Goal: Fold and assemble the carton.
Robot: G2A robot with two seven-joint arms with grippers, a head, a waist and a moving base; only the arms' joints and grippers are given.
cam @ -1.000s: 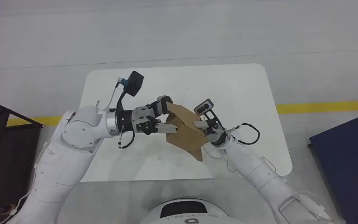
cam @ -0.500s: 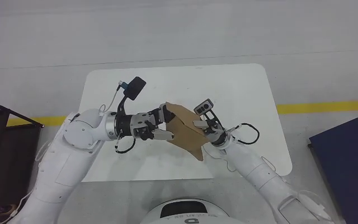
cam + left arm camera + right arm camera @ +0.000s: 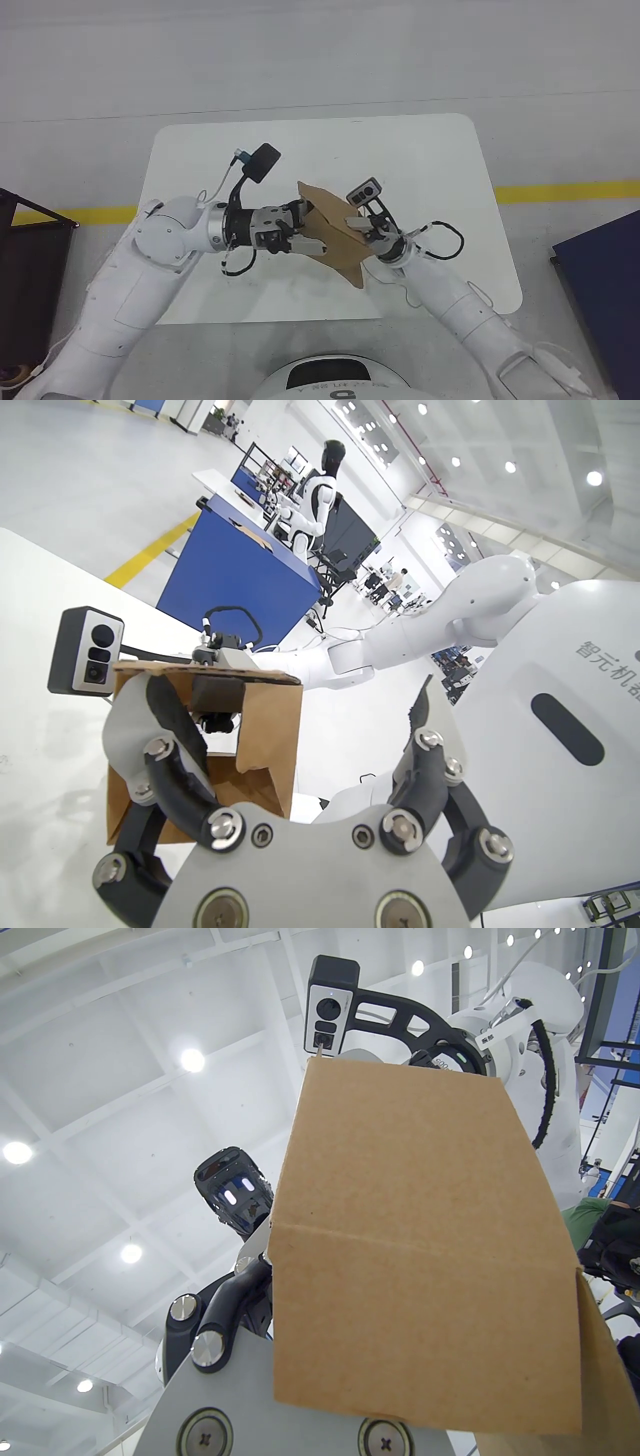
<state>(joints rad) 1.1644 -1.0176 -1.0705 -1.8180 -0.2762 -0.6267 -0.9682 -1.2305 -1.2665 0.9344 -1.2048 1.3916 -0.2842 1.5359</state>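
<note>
A brown cardboard carton [image 3: 335, 240], partly opened, is held tilted above the white table [image 3: 430, 170]. My right gripper [image 3: 364, 236] is shut on its edge nearest the right arm; in the left wrist view its dark pad [image 3: 217, 695] clamps the carton [image 3: 270, 725] at the top rim. My left gripper [image 3: 303, 232] is open at the carton's other end. In its own view the left gripper [image 3: 285, 720] has one of its fingers [image 3: 160, 710] against the carton's open end, the other well clear. The carton [image 3: 415, 1238] hides most of the right gripper's fingers in the right wrist view.
The table's far half and right side are bare white surface. A blue cart [image 3: 600, 290] stands off the table to the right, and a dark rack [image 3: 25, 260] to the left. A yellow line [image 3: 570, 190] runs along the floor.
My left arm has shifted right toward the carton and its wrist has turned, bringing its camera nearer. The carton's flap at that end is pushed flatter. The right arm has kept still.
</note>
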